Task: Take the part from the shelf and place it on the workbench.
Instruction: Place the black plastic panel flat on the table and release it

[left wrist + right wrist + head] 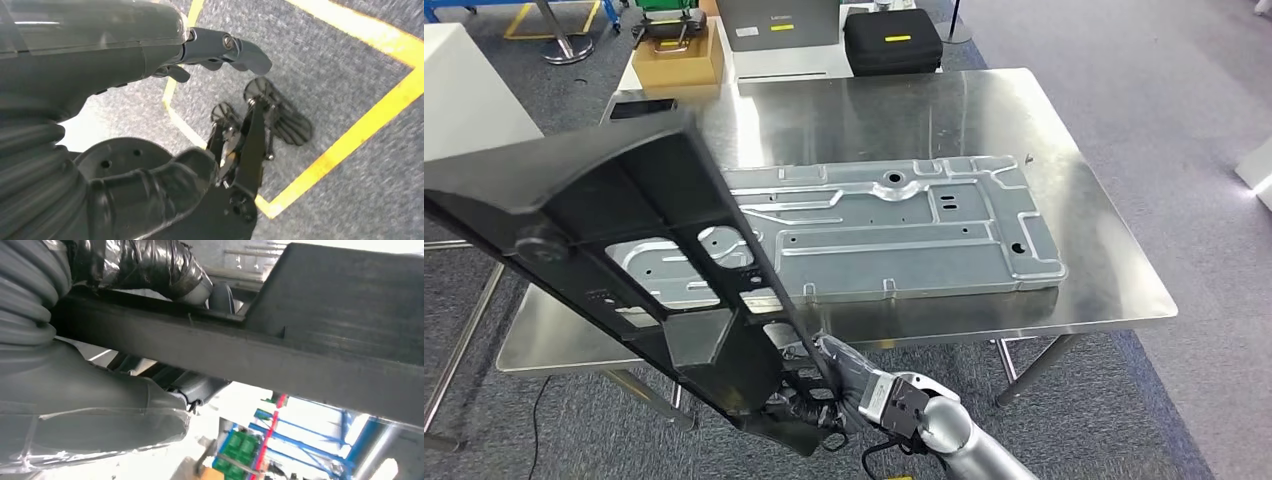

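A long black plastic frame part (624, 230) slants from the upper left down to the lower middle, tilted above the near left corner of the steel workbench (904, 110). My right hand (829, 395) grips its lower end, just off the bench's front edge. In the right wrist view the part's black bar (250, 355) crosses between the hand's taped fingers (150, 265) and its thumb (100, 405). My left hand (100, 60) hangs over the floor holding nothing, with fingers (220, 47) and thumb (165, 175) apart.
A large silver stamped metal panel (904, 235) lies flat across the middle of the workbench. Behind the bench stand a black case (892, 40), a cardboard box (679, 55) and a grey box (776, 22). A white table (464, 100) is at the left. Yellow floor lines (350, 135) run under the left hand.
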